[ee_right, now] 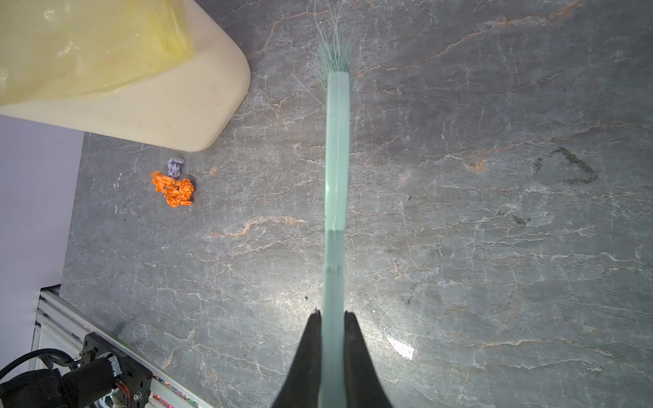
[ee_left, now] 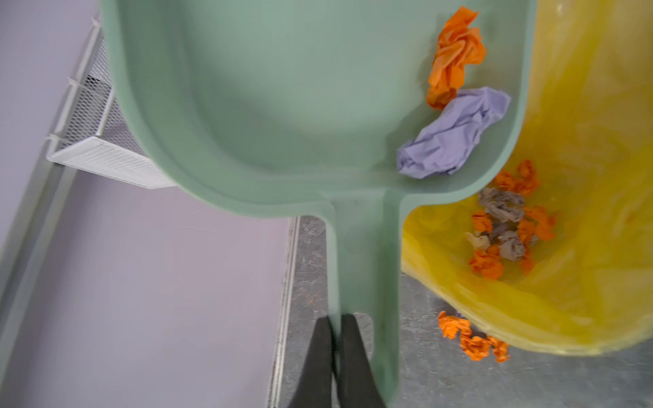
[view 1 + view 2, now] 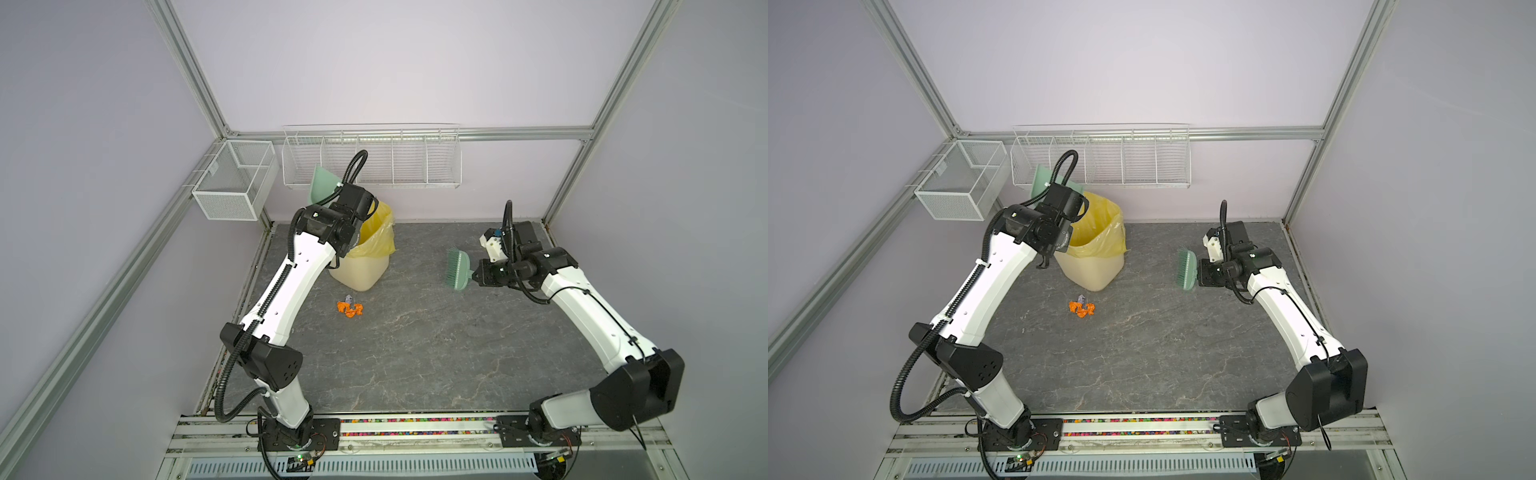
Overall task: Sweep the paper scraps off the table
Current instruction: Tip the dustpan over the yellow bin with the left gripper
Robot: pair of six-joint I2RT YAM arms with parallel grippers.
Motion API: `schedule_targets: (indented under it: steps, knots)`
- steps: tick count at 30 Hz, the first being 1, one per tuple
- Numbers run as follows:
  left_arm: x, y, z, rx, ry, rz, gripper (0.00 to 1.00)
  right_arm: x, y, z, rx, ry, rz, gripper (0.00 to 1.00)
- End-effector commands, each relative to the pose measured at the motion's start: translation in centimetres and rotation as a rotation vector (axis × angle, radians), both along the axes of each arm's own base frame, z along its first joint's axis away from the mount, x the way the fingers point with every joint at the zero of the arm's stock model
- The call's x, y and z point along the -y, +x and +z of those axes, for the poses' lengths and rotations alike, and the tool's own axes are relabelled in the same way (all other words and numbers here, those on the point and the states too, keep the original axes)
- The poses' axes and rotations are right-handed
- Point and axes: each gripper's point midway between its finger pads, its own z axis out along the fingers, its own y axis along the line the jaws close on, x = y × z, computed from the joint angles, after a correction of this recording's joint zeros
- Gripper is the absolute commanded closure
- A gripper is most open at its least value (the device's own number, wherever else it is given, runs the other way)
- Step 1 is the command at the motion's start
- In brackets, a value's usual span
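Pale lavender walls [image 3: 374,62] and aluminium framing [image 3: 198,83] enclose a dark grey, veined tabletop [image 3: 415,340]. A white wire rack [image 3: 407,166] hangs on the back wall and a mesh basket [image 3: 232,183] on the side rail. A cream bin [image 3: 361,274] with a yellow liner [image 3: 380,232] stands at the back left.

The left end effector [image 2: 335,319] is clenched on the handle of the mint dustpan [image 2: 282,88], tilted above the bin. The right end effector [image 1: 332,314] grips the brush [image 1: 337,159], right of the bin.

Paper scraps [image 3: 350,308] lie clustered just in front of the bin. Two more sit in the dustpan, others in the liner. Dark marks [image 1: 569,166] on the tabletop are illegible.
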Motion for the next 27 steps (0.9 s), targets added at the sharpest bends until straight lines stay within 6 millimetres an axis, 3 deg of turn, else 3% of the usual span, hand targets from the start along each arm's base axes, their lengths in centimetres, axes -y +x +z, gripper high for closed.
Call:
schedule_targets:
  steps: [1, 8, 14, 27]
  knots:
    - [-1.4, 0.9, 0.3, 0.019, 0.175, 0.029, 1.0, -0.3, 0.6, 0.0, 0.016, 0.008, -0.008, 0.93]
    - [-2.3, 1.9, 1.1, 0.034, 0.438, 0.083, 1.0, -0.3, 1.4, -0.3, 0.015, 0.003, -0.016, 0.93]
    - [-0.3, 2.5, 1.2, 0.046, 0.673, 0.064, 1.0, -0.5, 1.7, -0.6, 0.009, 0.002, -0.016, 0.93]
    - [0.2, 2.1, 0.8, 0.053, 0.564, 0.017, 1.0, -1.1, 1.9, 0.0, 0.017, 0.007, -0.011, 0.93]
